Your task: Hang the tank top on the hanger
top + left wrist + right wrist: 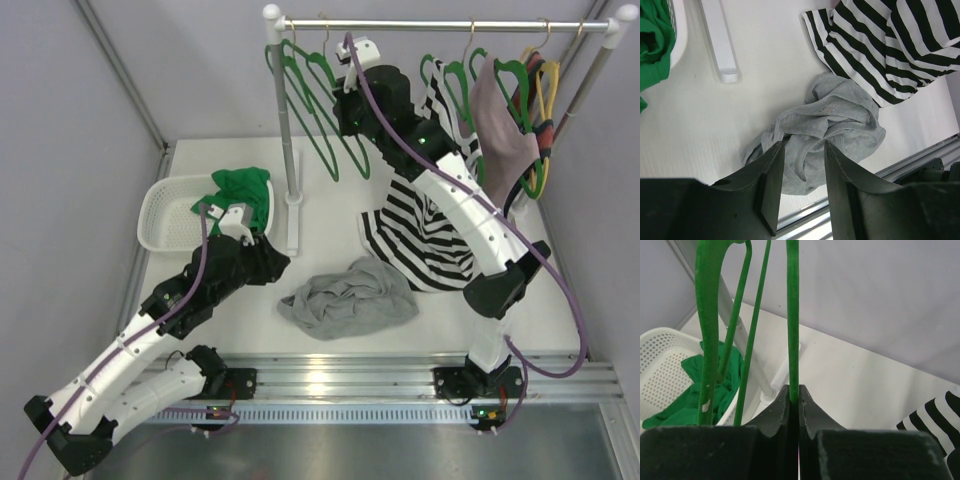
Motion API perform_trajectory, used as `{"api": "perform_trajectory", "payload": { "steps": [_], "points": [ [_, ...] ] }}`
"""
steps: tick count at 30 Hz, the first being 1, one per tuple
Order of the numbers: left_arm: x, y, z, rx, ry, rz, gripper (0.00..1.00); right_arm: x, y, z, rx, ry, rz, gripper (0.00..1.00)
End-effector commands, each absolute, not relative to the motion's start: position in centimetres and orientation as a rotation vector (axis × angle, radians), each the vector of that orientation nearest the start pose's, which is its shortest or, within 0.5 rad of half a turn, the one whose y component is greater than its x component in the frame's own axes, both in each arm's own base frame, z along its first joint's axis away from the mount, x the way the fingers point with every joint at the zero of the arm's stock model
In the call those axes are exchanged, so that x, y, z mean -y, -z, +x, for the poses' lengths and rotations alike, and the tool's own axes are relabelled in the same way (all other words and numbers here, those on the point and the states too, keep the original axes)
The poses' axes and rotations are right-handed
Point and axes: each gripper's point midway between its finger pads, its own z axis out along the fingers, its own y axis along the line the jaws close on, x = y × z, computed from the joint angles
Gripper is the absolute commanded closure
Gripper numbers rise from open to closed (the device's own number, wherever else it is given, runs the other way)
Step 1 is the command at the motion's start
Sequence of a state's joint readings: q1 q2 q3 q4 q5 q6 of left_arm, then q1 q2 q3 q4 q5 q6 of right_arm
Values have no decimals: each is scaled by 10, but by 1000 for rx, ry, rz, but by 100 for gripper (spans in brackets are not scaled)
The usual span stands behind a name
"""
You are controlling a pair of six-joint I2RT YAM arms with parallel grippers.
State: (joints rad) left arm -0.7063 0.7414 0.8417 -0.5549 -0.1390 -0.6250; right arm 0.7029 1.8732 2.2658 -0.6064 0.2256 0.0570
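Note:
The light-grey tank top (347, 297) lies crumpled on the white table, near the front. My left gripper (274, 262) is open just left of it. In the left wrist view the open gripper (802, 150) frames the top's near folds (832, 122) and holds nothing. My right gripper (347, 112) is raised to the rack and shut on a thin green hanger (325, 105) that hangs with other green ones. In the right wrist view the jaws (794, 389) pinch the hanger's bar (792, 315).
A black-and-white striped top (420, 235) lies right of the tank top. A white basket (165, 215) holds a green garment (243, 190) at the left. The rack's pole (285, 140) and foot stand between them. Yellow hangers (548, 85) and a beige garment (503, 135) hang at the right.

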Motion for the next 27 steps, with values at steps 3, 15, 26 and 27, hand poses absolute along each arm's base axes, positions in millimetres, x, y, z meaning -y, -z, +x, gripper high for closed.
{"api": "perform_trajectory", "payload": {
  "steps": [3, 15, 26, 27],
  "points": [
    [174, -240, 207, -2078, 690, -8, 58, -309, -475, 421, -1596, -355, -337, 100],
    [175, -236, 206, -2084, 694, -8, 57, -293, -498, 408, -1535, -335, -314, 100],
    [178, -230, 208, -2093, 704, -13, 55, -276, -500, 385, -1523, -363, -302, 100],
    [178, -229, 208, -2095, 704, -15, 55, -276, -498, 383, -1526, -368, -302, 100]
  ]
}}
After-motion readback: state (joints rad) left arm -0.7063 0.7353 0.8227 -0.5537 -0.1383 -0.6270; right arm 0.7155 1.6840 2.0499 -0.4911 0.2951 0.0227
